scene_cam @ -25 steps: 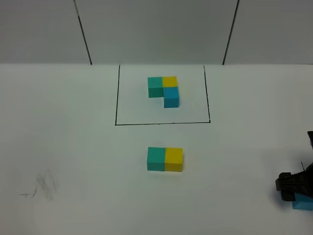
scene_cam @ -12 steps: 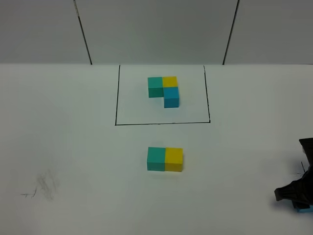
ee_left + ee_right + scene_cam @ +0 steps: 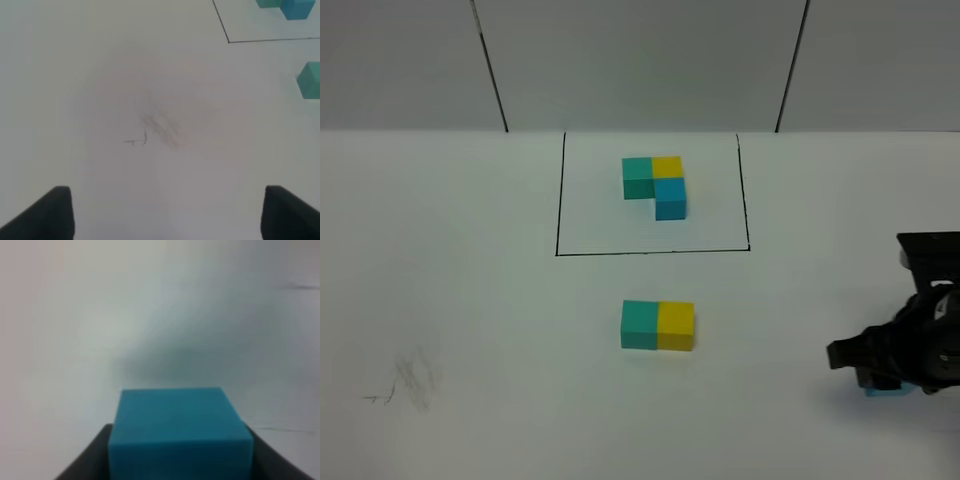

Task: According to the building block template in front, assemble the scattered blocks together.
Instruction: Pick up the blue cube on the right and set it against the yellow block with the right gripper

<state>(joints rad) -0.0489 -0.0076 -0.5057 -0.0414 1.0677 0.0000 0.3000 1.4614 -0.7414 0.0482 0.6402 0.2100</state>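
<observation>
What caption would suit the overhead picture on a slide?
Right gripper holds a blue cube; a green cube and a yellow cube sit touching, outside the framed model.

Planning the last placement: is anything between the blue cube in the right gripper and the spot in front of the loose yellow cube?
Nothing visible. The right gripper holds the sky-blue cube at the right, and only bare white table lies between it and the yellow cube's near side.
</observation>
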